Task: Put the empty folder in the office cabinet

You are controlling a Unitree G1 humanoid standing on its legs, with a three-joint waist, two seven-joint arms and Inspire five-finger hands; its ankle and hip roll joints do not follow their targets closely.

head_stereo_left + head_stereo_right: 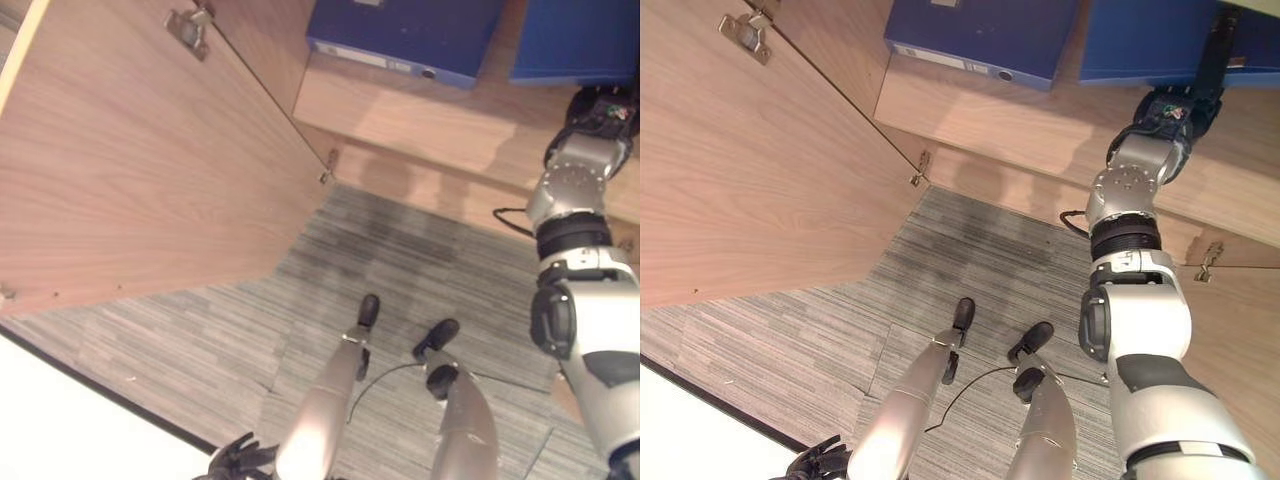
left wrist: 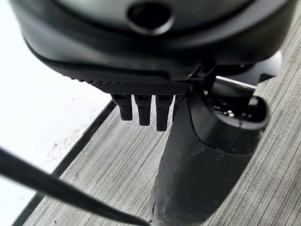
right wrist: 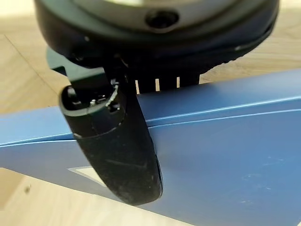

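A blue folder [image 1: 1150, 40] lies on the cabinet's lower shelf [image 1: 1020, 120], at the right side. My right hand [image 1: 1175, 110] reaches into the cabinet and is shut on this folder. In the right wrist view its thumb [image 3: 117, 150] lies across the folder's blue cover [image 3: 225, 155], while its fingers are hidden behind the folder's edge. My left hand [image 1: 240, 460] hangs low at the bottom left, beside my thigh, open and holding nothing.
A second blue folder [image 1: 400, 35] lies on the same shelf to the left. The cabinet's left door [image 1: 130, 150] stands wide open, and a right door [image 1: 1230, 330] is open beside my right arm. Grey striped carpet [image 1: 400, 260] covers the floor. A white surface [image 1: 60, 430] lies at lower left.
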